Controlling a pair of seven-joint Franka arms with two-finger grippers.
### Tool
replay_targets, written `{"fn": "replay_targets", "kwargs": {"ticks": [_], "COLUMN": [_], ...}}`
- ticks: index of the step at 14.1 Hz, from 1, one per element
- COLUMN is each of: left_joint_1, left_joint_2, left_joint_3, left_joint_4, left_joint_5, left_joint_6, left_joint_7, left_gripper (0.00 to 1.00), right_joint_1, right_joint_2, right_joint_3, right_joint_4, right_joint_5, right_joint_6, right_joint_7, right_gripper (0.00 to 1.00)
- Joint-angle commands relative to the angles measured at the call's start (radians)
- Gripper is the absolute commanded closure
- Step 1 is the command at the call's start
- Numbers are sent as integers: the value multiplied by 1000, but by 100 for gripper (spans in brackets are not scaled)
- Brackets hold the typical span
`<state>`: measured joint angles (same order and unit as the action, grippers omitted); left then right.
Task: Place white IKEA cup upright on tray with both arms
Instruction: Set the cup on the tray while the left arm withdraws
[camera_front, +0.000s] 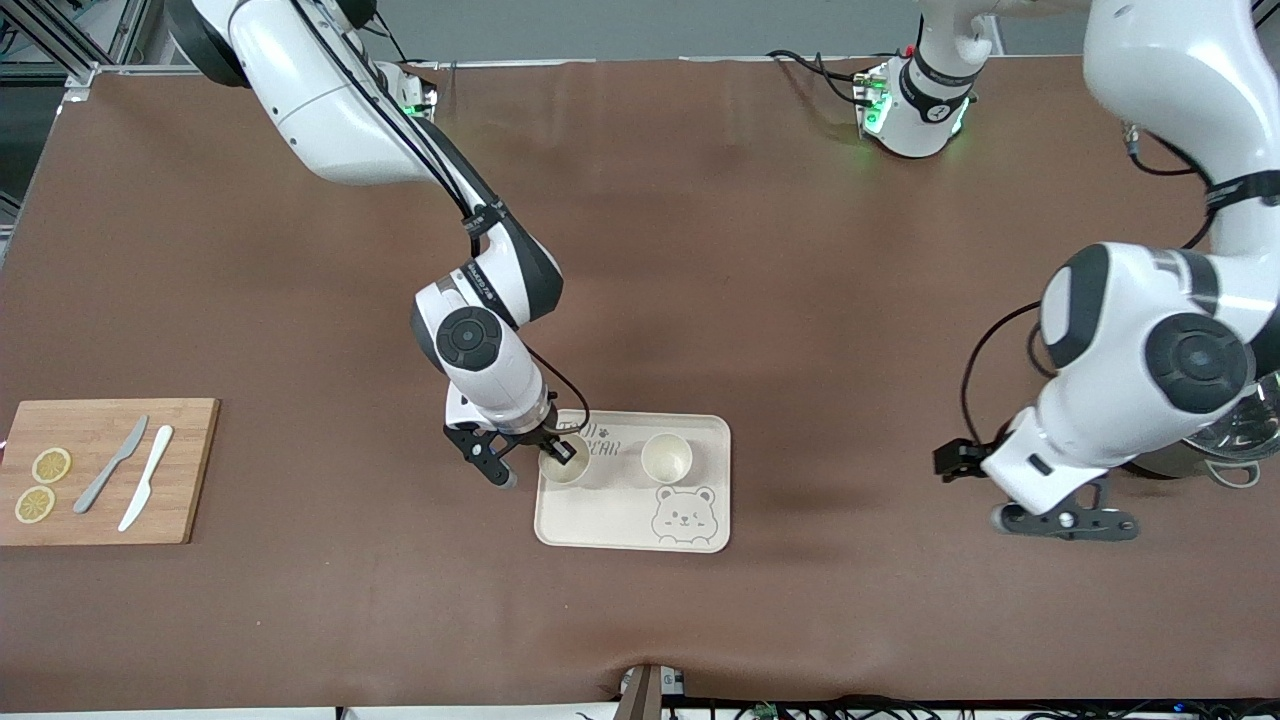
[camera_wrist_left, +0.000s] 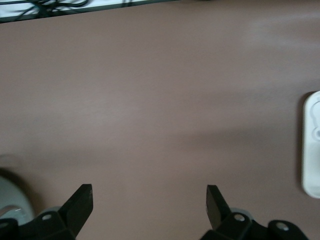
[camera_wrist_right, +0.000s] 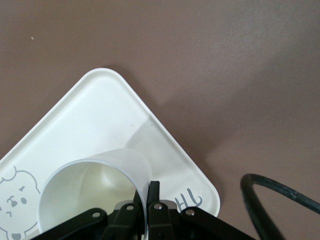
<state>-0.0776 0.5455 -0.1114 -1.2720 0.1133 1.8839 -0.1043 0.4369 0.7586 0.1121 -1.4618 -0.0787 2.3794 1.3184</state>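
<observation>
The cream tray (camera_front: 610, 525) with bear drawing lies near the table's middle. My right gripper (camera_front: 562, 452) is shut on the rim of a white cup (camera_front: 558, 468), one finger inside and one outside. The cup is upright over the tray's corner by the lettering, at or just above its surface. In the right wrist view the cup (camera_wrist_right: 95, 185) sits at my gripper (camera_wrist_right: 149, 192) over the tray (camera_wrist_right: 100, 110). A second white cup (camera_front: 666, 458) stands upright on the tray. My left gripper (camera_front: 1065, 520) is open and empty, high over bare table; it also shows in the left wrist view (camera_wrist_left: 150, 200), which catches the tray's edge (camera_wrist_left: 312, 145).
A wooden cutting board (camera_front: 180, 470) with two lemon slices (camera_front: 42, 485), a grey knife (camera_front: 112, 464) and a white knife (camera_front: 146, 477) lies at the right arm's end. A metal pot (camera_front: 1235, 445) sits under the left arm.
</observation>
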Motion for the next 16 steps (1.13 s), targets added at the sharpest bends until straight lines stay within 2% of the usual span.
{"fn": "replay_targets", "kwargs": {"ticks": [1, 5, 9, 10, 11, 12, 14, 16], "left_joint_1": [50, 73, 104, 114, 116, 116, 116, 113], "left_joint_2": [-133, -264, -364, -393, -421, -450, -505, -526], "left_joint_3": [-4, -4, -4, -4, -4, -4, -4, -4], "left_joint_4": [-139, -260, -325, -352, -377, -400, -441, -438], "left_joint_5": [-40, -43, -87, -87, -89, -90, -119, -129], "left_joint_6": [1, 1, -42, -43, -43, -45, -46, -77], "left_joint_7": [60, 63, 112, 117, 118, 118, 118, 123], "left_gripper": [0, 0, 0, 0, 0, 0, 0, 0], "right_joint_1": [22, 40, 59, 59, 59, 59, 51, 45], "right_joint_2": [33, 47, 62, 62, 62, 62, 56, 47], "right_joint_3": [-15, -38, -54, -54, -54, -54, -54, -52], "right_joint_4": [34, 34, 34, 34, 34, 34, 34, 35], "right_joint_5": [-22, -26, -26, -26, -26, -32, -38, -39], "right_joint_6": [12, 32, 49, 49, 49, 49, 46, 38], "right_joint_7": [30, 30, 32, 30, 30, 30, 25, 16], "right_gripper": [100, 100, 98, 83, 26, 0, 0, 0]}}
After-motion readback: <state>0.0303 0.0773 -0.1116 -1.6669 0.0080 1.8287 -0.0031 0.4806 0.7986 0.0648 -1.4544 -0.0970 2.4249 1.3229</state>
